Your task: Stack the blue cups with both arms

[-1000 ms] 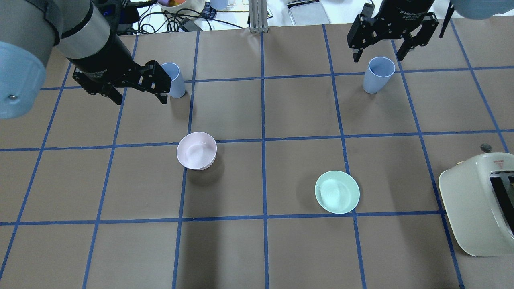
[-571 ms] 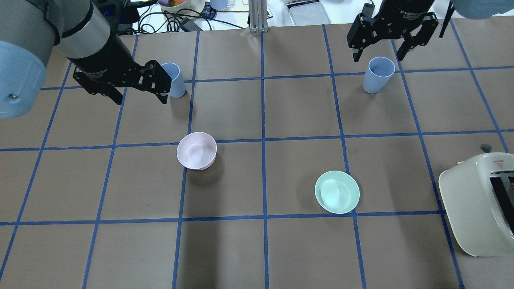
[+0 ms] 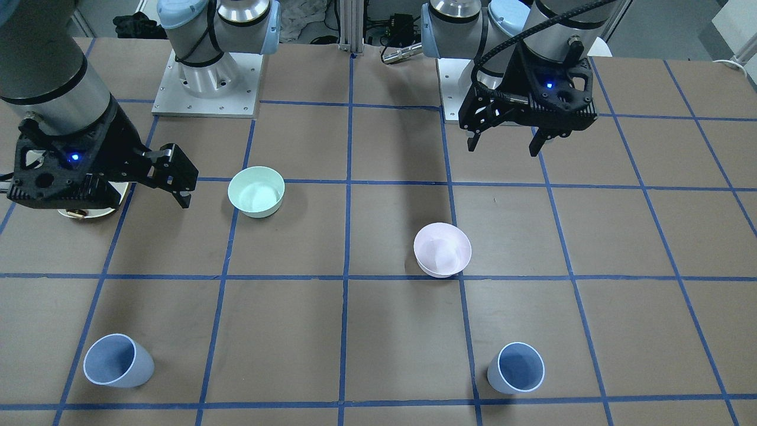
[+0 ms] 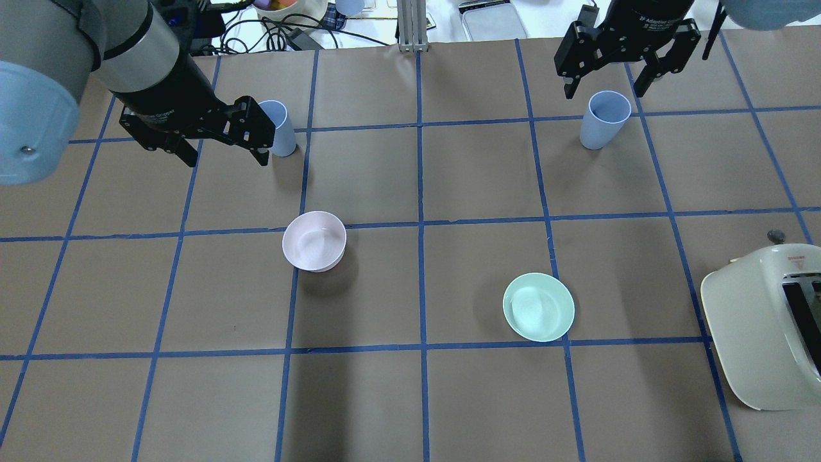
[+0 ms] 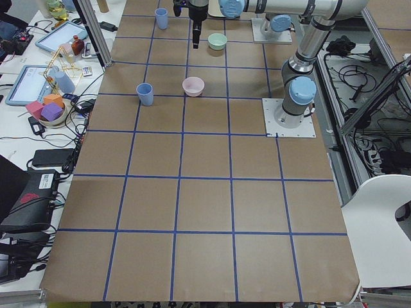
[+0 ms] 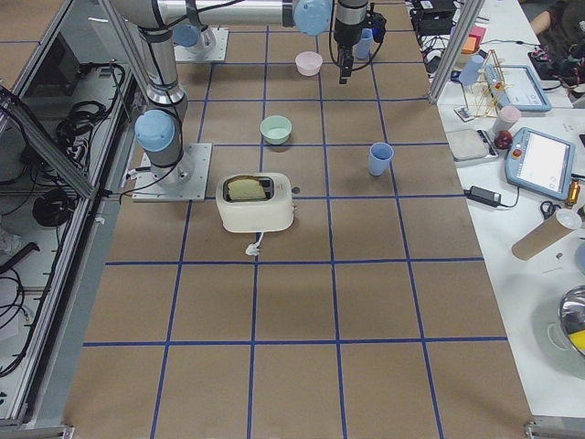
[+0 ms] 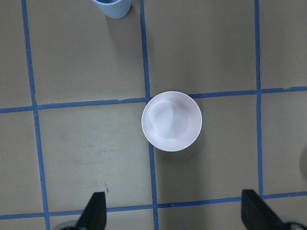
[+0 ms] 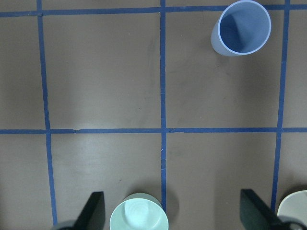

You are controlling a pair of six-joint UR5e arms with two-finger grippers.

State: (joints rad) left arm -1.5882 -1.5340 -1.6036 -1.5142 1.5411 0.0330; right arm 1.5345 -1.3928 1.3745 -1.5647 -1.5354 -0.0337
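Observation:
Two pale blue cups stand upright on the brown table. The left cup [image 4: 280, 128] [image 3: 517, 368] sits just past my left gripper [image 4: 226, 157] [image 3: 502, 147], which is open, empty and raised above the table. In the left wrist view the gripper [image 7: 175, 215] hangs over the pink bowl [image 7: 171, 120], and the cup [image 7: 112, 7] is at the top edge. The right cup [image 4: 603, 119] [image 3: 118, 361] [image 8: 242, 28] stands apart from my right gripper [image 4: 604, 80] [image 8: 175, 215], which is also open, empty and raised.
A pale pink bowl [image 4: 314, 240] and a mint-green bowl [image 4: 539, 307] stand mid-table. A cream toaster [image 4: 757, 333] sits at the right edge. Cables, trays and containers lie beyond the table's far edge [image 4: 410, 43].
Both grippers shifted only slightly and stayed open. The cups and bowls have not moved.

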